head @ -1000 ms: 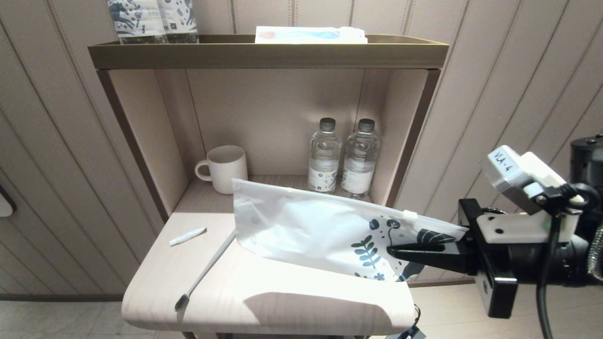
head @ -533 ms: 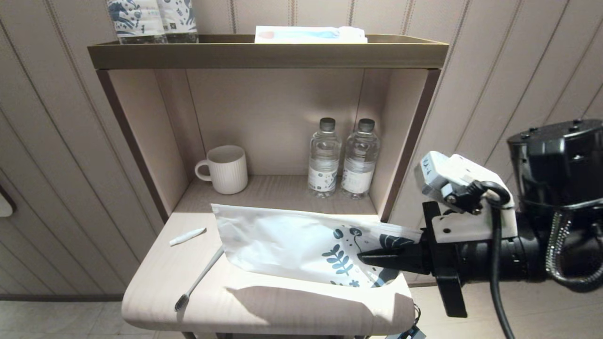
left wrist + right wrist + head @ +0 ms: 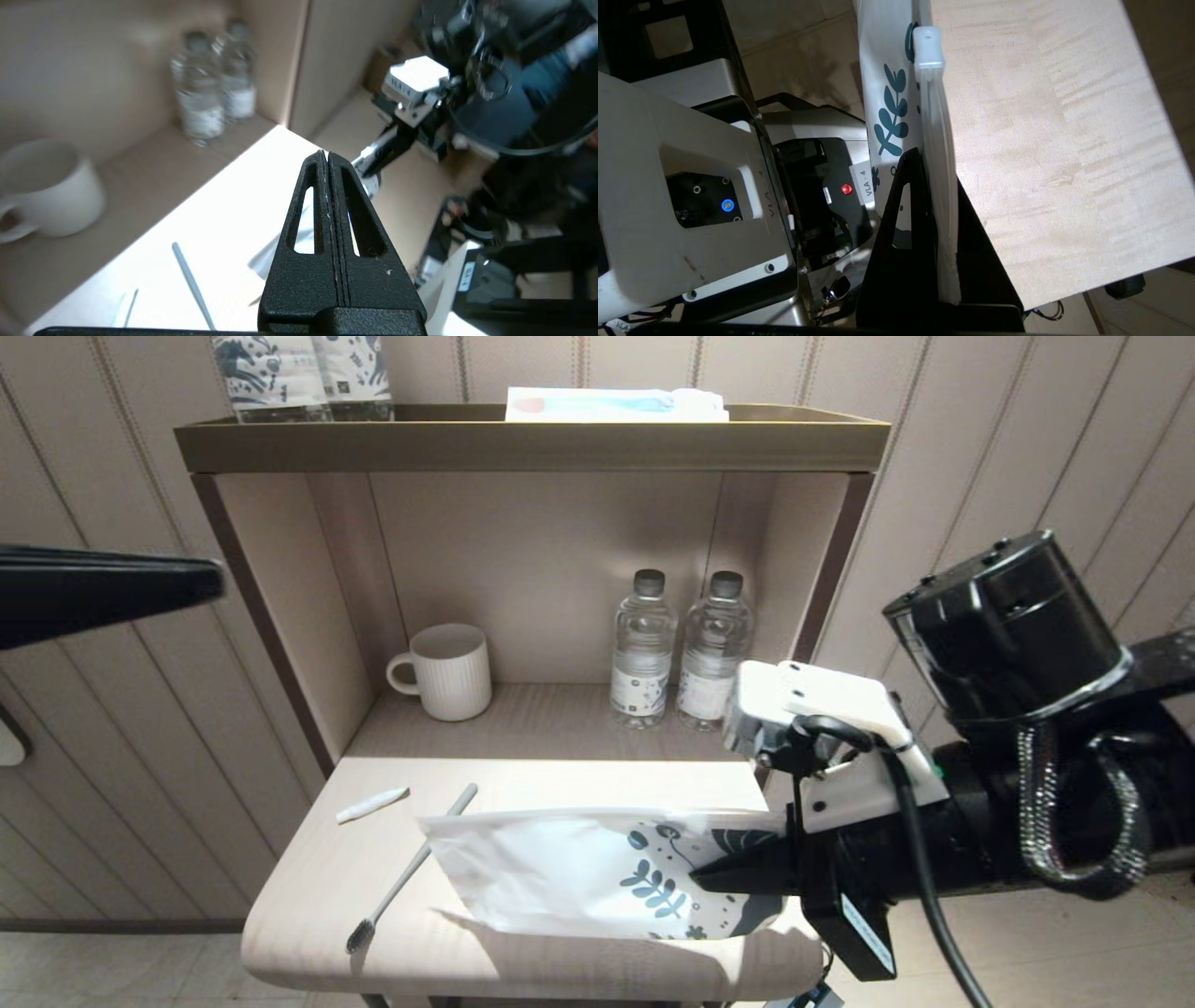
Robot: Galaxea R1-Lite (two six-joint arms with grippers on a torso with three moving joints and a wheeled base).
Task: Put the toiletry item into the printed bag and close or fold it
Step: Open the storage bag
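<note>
The printed bag [image 3: 551, 873] is a white pouch with blue leaves at its right end, and it hangs on edge low over the front of the pale wooden table [image 3: 317, 877]. My right gripper [image 3: 711, 877] is shut on its printed end. In the right wrist view the bag's top edge [image 3: 941, 154] runs between the fingers, with the zip slider [image 3: 927, 46] further along. A grey toothbrush [image 3: 411, 873] lies on the table, partly behind the bag's left corner. A small white tube [image 3: 372, 805] lies to its left. My left gripper [image 3: 201, 583] is shut and empty, high at the left.
A white ribbed mug [image 3: 448, 670] and two water bottles [image 3: 642, 649] [image 3: 714, 649] stand in the niche behind the table. Blue-printed bottles [image 3: 299, 373] and a flat white-and-blue packet [image 3: 611, 404] sit on the top shelf. The niche's side walls flank the table.
My right gripper has carried the bag left and down, from raised over the table's right to low over its front. The left gripper has come into the head view at the left.
</note>
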